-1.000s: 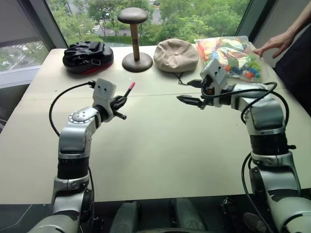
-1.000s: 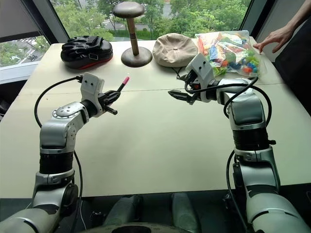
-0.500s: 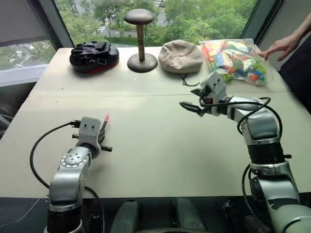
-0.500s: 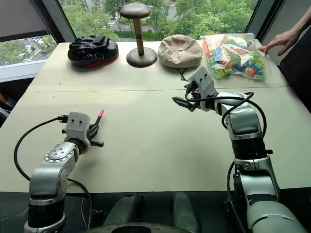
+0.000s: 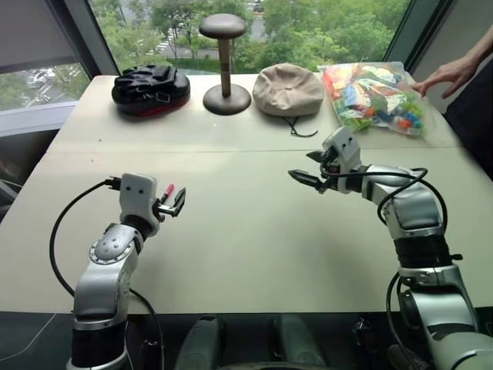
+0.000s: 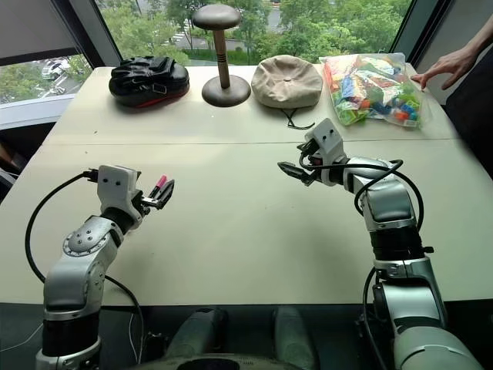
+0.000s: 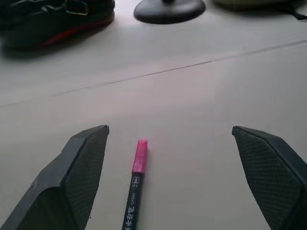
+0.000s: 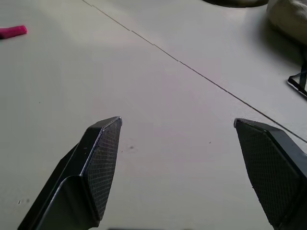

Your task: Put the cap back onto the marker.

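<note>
Left wrist view carries the key fact: the left gripper (image 7: 169, 132) stands wide, its two black fingers well apart. The marker (image 7: 133, 194) lies between them, nearer one finger and touching neither. It points away toward twelve o'clock, with the cap (image 7: 140, 155) on its far end. The cap looks seated, in line with the black barrel and no gap showing. I judge the wide jaws to mean the capped marker is being let go at the table (image 5: 254, 254), at about eight o'clock from the table's middle.

The right gripper (image 8: 177, 121) hovers at about two o'clock, jaws also spread and nothing between them. It probably hangs there because its share of the work is over.

Along the far edge, from eleven to one o'clock, sit a black padded thing (image 5: 150, 86), a wooden stand (image 5: 225, 58), a beige hat (image 5: 289, 89) and a clear bag of toy pieces (image 5: 373, 96). A person's hand (image 5: 447, 75) rests by the bag.

The marker's rear end is cut off at the picture's edge. Whether the barrel rests fully on the table or partly on the gripper, I cannot tell. In the right wrist view a pink sliver (image 8: 12, 31) shows, partly cut off. It is likely that same cap, but the marker's barrel is out of frame.
</note>
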Controlling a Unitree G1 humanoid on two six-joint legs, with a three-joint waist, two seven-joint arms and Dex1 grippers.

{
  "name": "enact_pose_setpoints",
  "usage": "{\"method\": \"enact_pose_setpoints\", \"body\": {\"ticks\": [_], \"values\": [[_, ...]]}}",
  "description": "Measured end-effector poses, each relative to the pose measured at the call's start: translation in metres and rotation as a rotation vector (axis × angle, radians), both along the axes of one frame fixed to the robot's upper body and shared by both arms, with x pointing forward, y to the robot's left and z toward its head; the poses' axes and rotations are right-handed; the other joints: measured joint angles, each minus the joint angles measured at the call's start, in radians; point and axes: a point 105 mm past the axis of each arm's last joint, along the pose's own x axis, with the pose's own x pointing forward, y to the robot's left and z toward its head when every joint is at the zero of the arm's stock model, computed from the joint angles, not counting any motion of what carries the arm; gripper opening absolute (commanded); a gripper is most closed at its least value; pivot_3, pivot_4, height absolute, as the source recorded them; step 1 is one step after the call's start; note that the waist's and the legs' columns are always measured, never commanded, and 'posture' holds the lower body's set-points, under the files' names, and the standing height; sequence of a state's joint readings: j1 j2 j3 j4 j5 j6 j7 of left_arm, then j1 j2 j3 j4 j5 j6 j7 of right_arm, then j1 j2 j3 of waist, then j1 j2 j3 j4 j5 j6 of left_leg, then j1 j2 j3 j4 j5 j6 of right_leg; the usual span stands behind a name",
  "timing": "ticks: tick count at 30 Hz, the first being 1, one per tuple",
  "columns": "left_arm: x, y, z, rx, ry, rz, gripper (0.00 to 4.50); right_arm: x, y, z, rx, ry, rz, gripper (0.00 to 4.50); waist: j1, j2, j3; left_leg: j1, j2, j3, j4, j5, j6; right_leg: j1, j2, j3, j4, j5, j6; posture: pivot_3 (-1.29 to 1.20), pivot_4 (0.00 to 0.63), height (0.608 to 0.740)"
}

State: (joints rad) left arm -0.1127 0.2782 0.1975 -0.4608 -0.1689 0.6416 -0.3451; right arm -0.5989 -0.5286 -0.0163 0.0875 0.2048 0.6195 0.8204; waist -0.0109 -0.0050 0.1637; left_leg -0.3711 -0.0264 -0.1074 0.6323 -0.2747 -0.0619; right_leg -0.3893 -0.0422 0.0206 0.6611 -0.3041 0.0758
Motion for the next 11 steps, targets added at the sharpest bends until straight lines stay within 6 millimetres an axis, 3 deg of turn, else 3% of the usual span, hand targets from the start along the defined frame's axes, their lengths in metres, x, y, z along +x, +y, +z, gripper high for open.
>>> {"method": "enact_pose_setpoints", "body": {"ticks": [6, 11], "values": [[-0.003, 0.007, 0.040, 0.044, -0.054, -0.236, 4.47, -0.036, -0.023, 0.015, 0.042, 0.011, 0.093, 3.89, -0.004, 0.000, 0.000, 0.000, 0.000, 0.000, -0.002, 0.000, 0.000, 0.000, 0.000, -0.001, -0.003, 0.000, 0.000, 0.00, 0.150, 0.740], [-0.020, 0.013, 0.032, 0.089, 0.045, -0.372, 4.47, -0.064, -0.028, 0.014, 0.043, 0.065, 0.157, 3.89, -0.009, 0.000, 0.000, 0.000, 0.001, 0.000, -0.003, 0.000, 0.000, 0.000, 0.001, 0.000, -0.004, 0.000, 0.000, 0.00, 0.150, 0.740]]}}
